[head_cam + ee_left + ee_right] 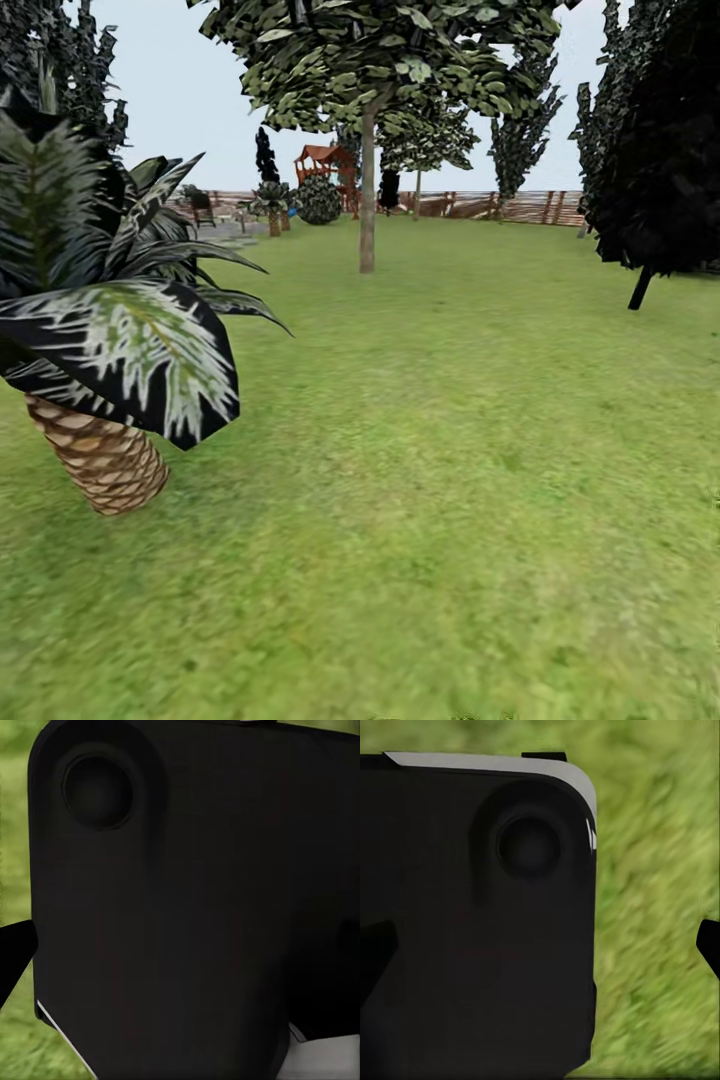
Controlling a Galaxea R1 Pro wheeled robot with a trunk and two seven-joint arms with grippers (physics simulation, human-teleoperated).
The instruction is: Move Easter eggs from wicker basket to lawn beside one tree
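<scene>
Open lawn (450, 450), pale-trunked tree (367, 190) standing upright ahead, scaly palm (100, 455) near left, jaws' state cannot tell.

Lawn (450, 480) runs from the near foreground back to the fence (520, 207). Palm (105, 455) stands near left on the grass. Tree (367, 190) stands mid-distance, centre. Playset (325, 165) behind it, slightly left, against the fence. Thin-trunked tree (640, 288) at right, about level with the centre tree.
</scene>
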